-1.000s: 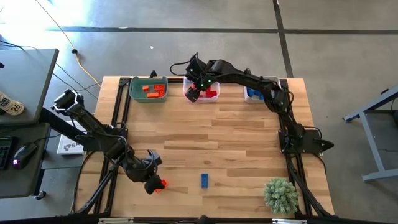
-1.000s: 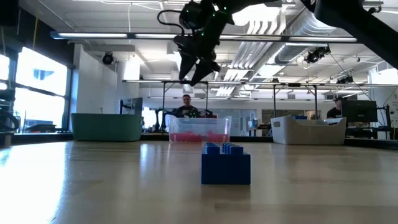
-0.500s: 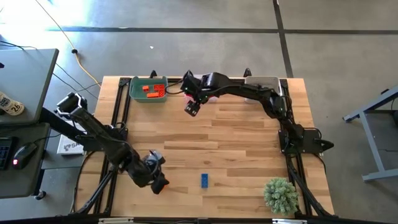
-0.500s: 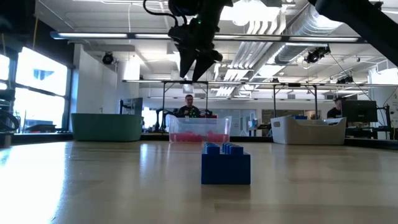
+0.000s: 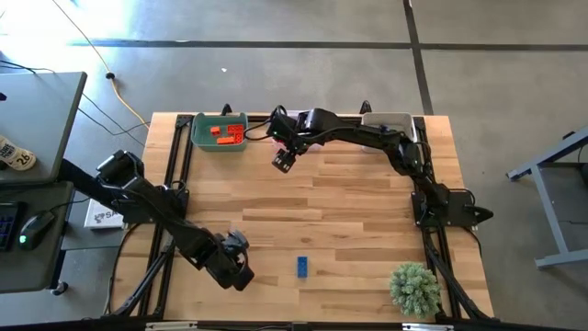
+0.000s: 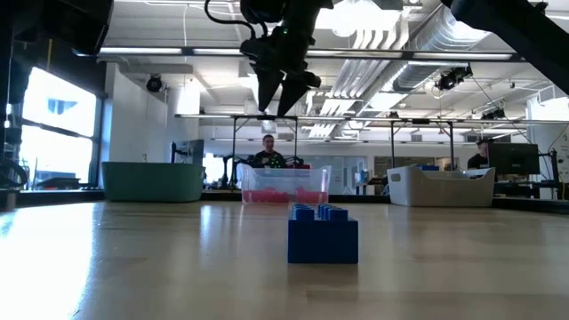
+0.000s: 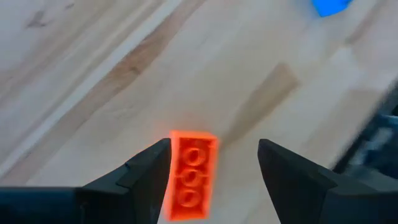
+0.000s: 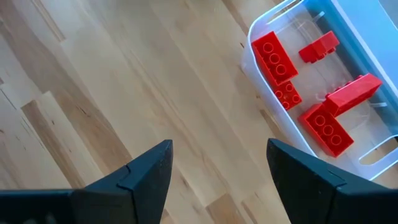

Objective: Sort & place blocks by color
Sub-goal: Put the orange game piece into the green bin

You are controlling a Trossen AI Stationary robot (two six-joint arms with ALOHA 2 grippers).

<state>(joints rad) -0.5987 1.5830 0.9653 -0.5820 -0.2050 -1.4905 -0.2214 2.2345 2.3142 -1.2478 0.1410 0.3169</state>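
- Sorting looks nearly finished, judging by the table: only two loose bricks show outside the bins, and each arm is placed near its own part of the job.
- Left gripper (image 7: 211, 163) sits low over the near-left part of the pale wooden table (image 5: 349, 211), its two dark fingers spread apart with nothing clamped between them.
- A small orange oblong studded plastic brick (image 7: 190, 176) lies flat on the wood in the gap between those fingers, close against one finger and apart from the other — a placement that suits closing on its long sides.
- In the high view the left gripper hides that brick.
- A small blue oblong studded plastic brick (image 5: 302, 267) lies just beside that gripper, toward the table's near middle, untouched; it is the blue shape at the edge of the left wrist view too.
- Right gripper (image 5: 284, 160) hangs above the table's far side, fingers apart and empty — probably because its load is already dropped.
- Just beside it stands the clear plastic bin (image 8: 267, 25) holding several red studded plastic bricks (image 8: 275, 56).
- The green plastic bin (image 5: 197, 134) at the far left holds orange studded bricks (image 5: 227, 132), the likely destination for the orange brick.
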